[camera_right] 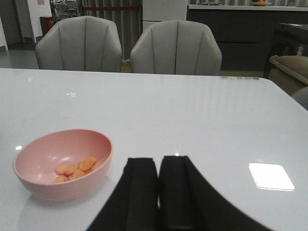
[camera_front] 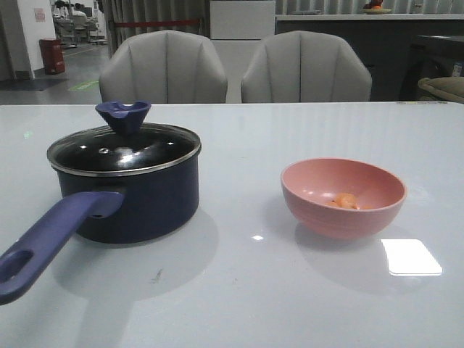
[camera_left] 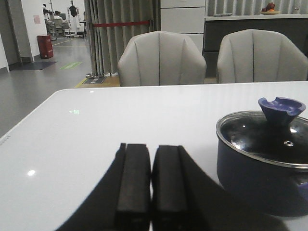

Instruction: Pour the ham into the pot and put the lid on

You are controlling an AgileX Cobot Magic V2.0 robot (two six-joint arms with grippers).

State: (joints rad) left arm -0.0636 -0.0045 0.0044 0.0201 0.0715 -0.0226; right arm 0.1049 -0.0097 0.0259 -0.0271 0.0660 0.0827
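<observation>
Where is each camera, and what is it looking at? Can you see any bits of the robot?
Front view: sits low at the table's near edge, facing forward at the pot, its lid and the pink bowl; no robot parts show.
Left wrist view: on the left arm, sees the closed left gripper and the pot.
Right wrist view: on the right arm, sees the closed right gripper, bowl and ham.
All share the two grey chairs.

Left tool (camera_left: 151, 185) fingers pressed together, holding nothing, low over bench. Right tool (camera_right: 159, 192) same: fingers closed, empty, low.
</observation>
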